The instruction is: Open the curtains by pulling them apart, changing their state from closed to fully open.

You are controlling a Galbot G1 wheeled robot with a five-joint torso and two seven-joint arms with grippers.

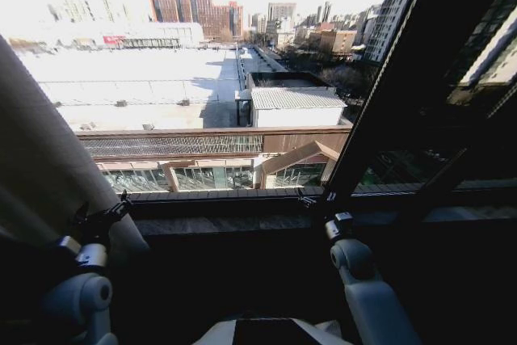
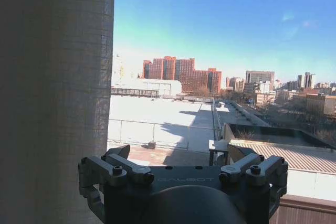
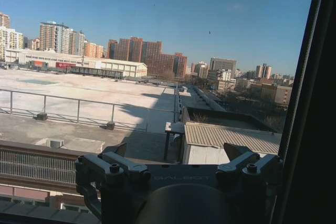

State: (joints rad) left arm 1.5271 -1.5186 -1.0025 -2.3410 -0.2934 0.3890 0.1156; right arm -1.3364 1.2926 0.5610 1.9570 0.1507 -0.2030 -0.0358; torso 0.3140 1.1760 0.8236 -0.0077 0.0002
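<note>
One curtain (image 1: 48, 159) hangs bunched at the left edge of the window as a grey opaque panel of mostly smooth woven fabric. In the left wrist view the curtain (image 2: 55, 93) fills one side, right beside the gripper. My left gripper (image 1: 103, 212) is raised at the curtain's inner edge, and its jaws stand open with no fabric between them (image 2: 178, 153). My right gripper (image 1: 313, 198) is up at the sill near the dark frame bar, open and holding nothing (image 3: 176, 150). The glass between the two grippers is uncovered.
A dark window frame bar (image 1: 380, 94) slants up on the right, with shadowed glass beyond it. The dark sill (image 1: 242, 224) runs across in front of both grippers. Rooftops and city buildings lie outside the glass.
</note>
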